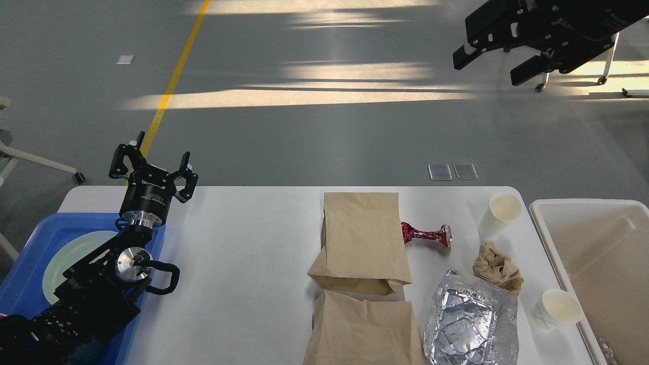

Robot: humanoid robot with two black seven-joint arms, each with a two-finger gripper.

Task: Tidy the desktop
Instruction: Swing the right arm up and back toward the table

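Note:
The white desktop (pixel 243 263) carries two brown paper bags (pixel 362 238) (pixel 362 332), a crushed red can (pixel 426 234), a crumpled foil tray (pixel 469 322), a ball of brown paper (pixel 497 267) and two white paper cups (pixel 499 215) (pixel 557 309). My left gripper (pixel 152 167) is open and empty, held above the desktop's far left edge beside the blue tray. High at the top right, my right gripper (pixel 494 63) is open, empty and well above the desktop.
A blue tray (pixel 30 238) with a pale plate (pixel 66 258) sits at the left. An off-white bin (pixel 598 263) stands at the right edge with a scrap of foil at its bottom. White chair legs on castors stand on the floor behind.

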